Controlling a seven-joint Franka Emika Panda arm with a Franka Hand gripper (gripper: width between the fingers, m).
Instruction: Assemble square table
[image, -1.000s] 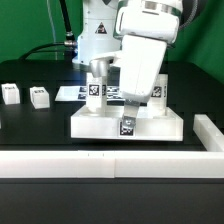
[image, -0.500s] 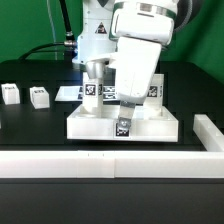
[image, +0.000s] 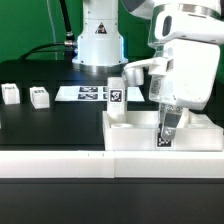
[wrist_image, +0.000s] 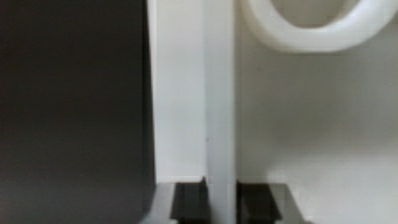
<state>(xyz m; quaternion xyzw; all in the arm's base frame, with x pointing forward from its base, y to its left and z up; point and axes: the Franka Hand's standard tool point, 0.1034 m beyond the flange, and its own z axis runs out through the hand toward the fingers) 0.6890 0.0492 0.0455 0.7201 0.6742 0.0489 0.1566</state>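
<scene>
The white square table top (image: 134, 141) lies flat at the exterior view's right, rim up. One white tagged leg (image: 116, 96) stands upright in its far left corner. My gripper (image: 167, 128) is shut on the top's front rim, next to a tag. In the wrist view the rim (wrist_image: 222, 100) runs between my two dark fingers (wrist_image: 263, 203), with my gripper (wrist_image: 221, 202) closed on it, and a round corner socket (wrist_image: 320, 28) shows beyond. Two loose white tagged legs (image: 10, 93) (image: 39, 96) sit at the exterior view's left.
The marker board (image: 85, 93) lies flat behind the table top, in front of the robot base (image: 97, 40). A long white rail (image: 55, 163) runs along the table's front edge. The table surface is black.
My gripper has dragged the table top, with the upright leg in it, toward the exterior view's right. The two loose legs have not moved.
</scene>
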